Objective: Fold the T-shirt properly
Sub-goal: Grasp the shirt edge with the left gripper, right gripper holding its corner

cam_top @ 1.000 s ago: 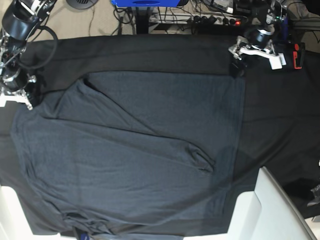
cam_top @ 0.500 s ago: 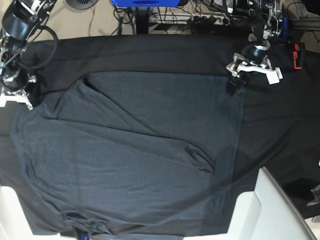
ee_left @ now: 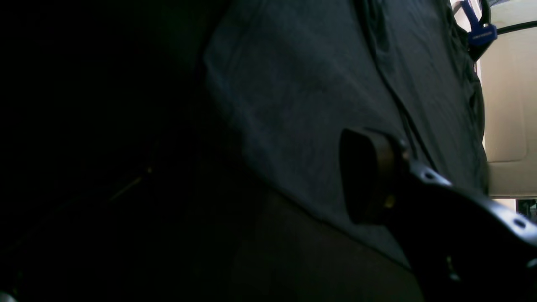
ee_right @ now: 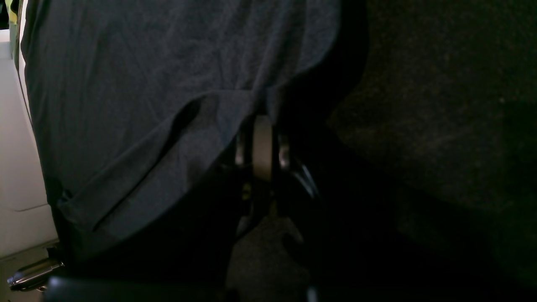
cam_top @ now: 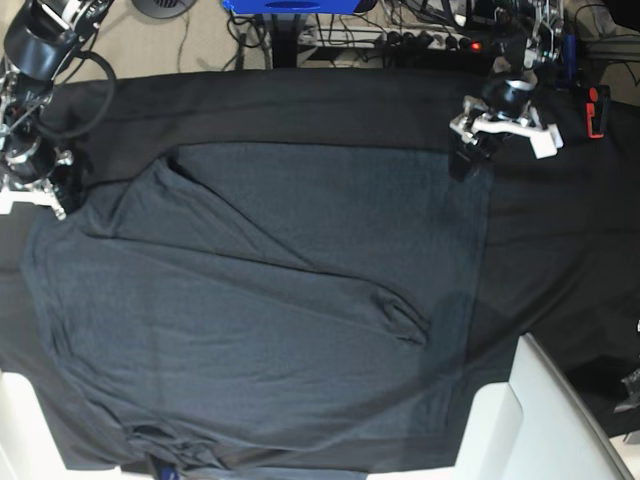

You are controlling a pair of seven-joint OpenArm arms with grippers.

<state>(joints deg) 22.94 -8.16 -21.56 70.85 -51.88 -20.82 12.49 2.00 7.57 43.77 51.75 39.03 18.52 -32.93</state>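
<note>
Base view: T-shirt on tablecloth; right claw clamped on T-shirt, left claw unclear.

Robotics lab bench. Black tablecloth covers the work surface. Power strip and loose cables on floor behind.

base view evenly lit and sharp; both wrist views dim, murky, heavily shadowed

T-shirt bottom cut off by base frame edge. Left wrist view: left half too dark. Right gripper tips hidden by cloth.
</note>
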